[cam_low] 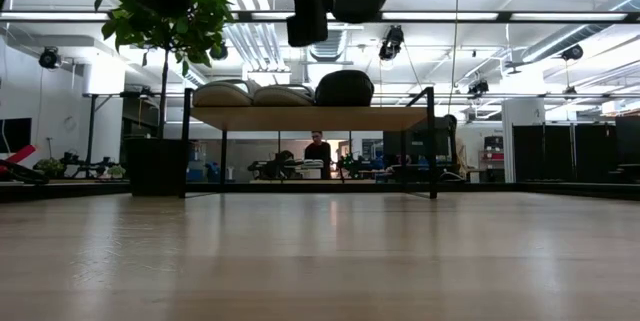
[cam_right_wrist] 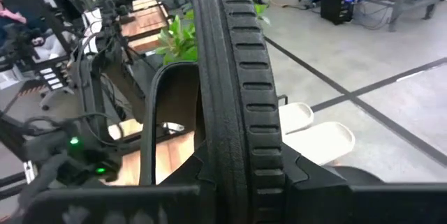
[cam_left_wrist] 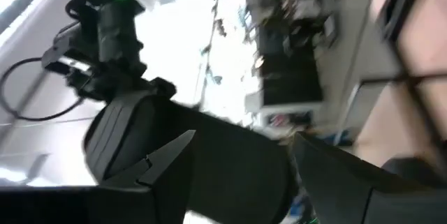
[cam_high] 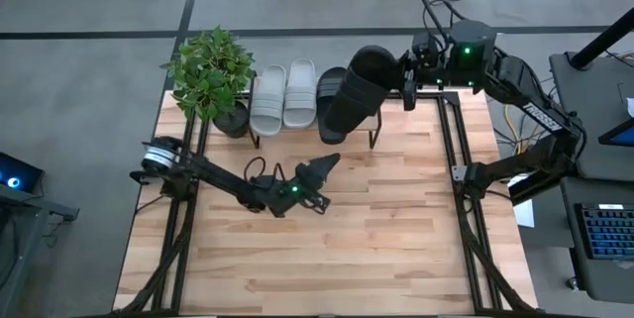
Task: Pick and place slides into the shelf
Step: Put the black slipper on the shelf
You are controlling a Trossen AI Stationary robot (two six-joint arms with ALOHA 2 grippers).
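Observation:
The shelf (cam_high: 369,120) stands at the table's far edge. On its top board lie two light grey slides (cam_high: 283,96) side by side and one black slide (cam_high: 331,88) to their right. A second black slide (cam_high: 359,92) hangs over the shelf's right part, with my right gripper (cam_high: 408,80) shut on it. In the low view the shelf (cam_low: 310,118) carries the grey pair (cam_low: 250,94) and the black slide (cam_low: 344,88). My left gripper (cam_high: 322,169) hovers open over the middle of the table, holding nothing. My right gripper pinches the black slide's sole (cam_right_wrist: 241,161) at the end nearest it, one finger on each broad face. The fingers come about level from the table's right side. The slide stands on its edge, ribbed side wall up, strap (cam_right_wrist: 159,112) bulging sideways, lifted clear of the shelf.
A potted plant (cam_high: 211,75) stands at the shelf's left end. Black frame rails (cam_high: 458,159) run along the table's left and right edges. The wooden tabletop (cam_high: 327,249) lies bare on the near side. A person (cam_low: 318,151) shows far behind the shelf.

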